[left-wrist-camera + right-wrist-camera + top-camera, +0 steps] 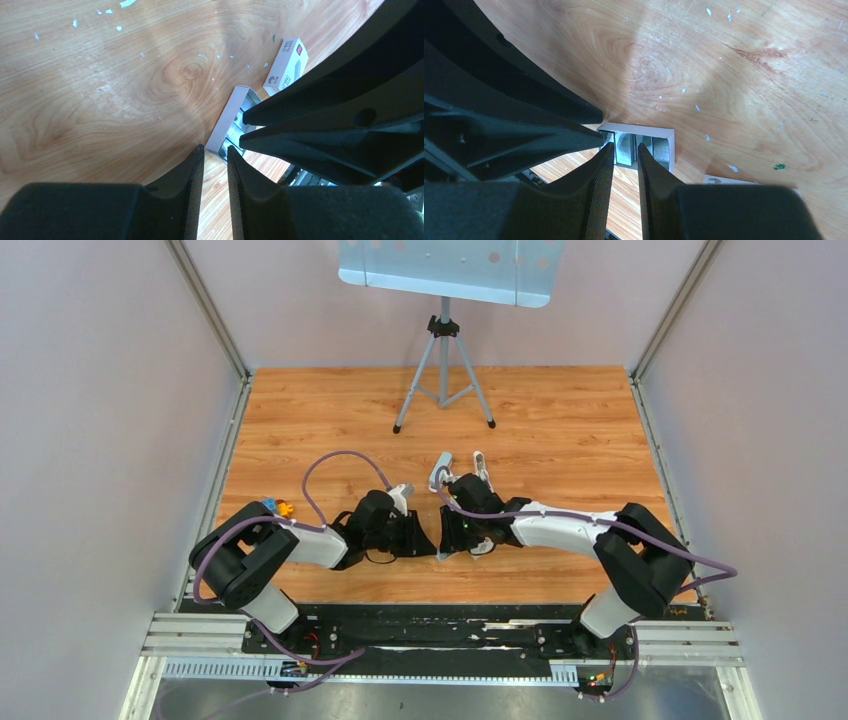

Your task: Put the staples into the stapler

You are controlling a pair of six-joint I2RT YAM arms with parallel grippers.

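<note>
The staples [624, 148] are grey blocks lying in a small open white tray [639, 130], also in the left wrist view [223, 120]. My right gripper [624, 148] has its tips at the tray's near edge, straddling one block, with a narrow gap and wood showing between the pads. My left gripper [215, 148] has its tips at the tray's other end, also narrowly apart, with the tray's corner seen between them. In the top view the two grippers, left [428, 540] and right [448, 538], meet tip to tip. The stapler [440, 472] lies open in a V just behind the right wrist.
A white carton with a red mark [287, 65] lies just beyond the tray, its edge showing in the right wrist view [724, 179]. A tripod [443, 370] stands at the back centre. Grey walls enclose the wooden table [560, 430].
</note>
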